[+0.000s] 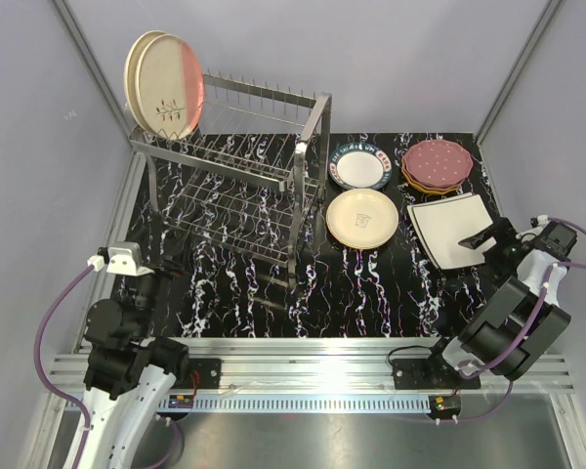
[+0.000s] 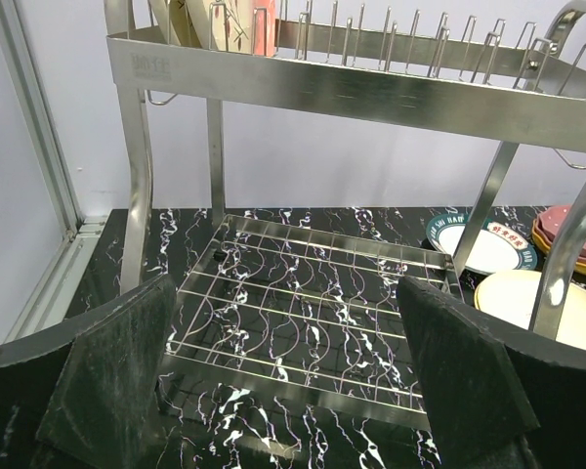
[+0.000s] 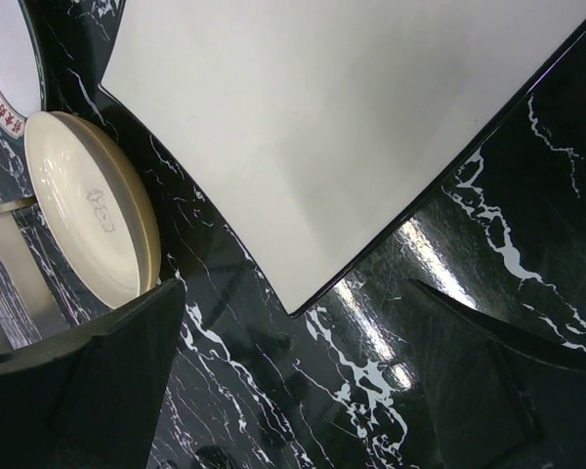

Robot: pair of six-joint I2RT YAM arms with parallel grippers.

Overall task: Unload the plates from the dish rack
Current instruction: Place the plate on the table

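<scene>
Upright, two round plates (image 1: pixel 166 86) stand in the dish rack (image 1: pixel 244 173), top tier

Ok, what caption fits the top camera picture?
Two plates stand in the rack, others lie on the table, left gripper and right gripper open.

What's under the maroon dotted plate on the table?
The rim of an orange plate shows just beneath the maroon plate. Its face, and how many plates lie below, are covered.
</scene>
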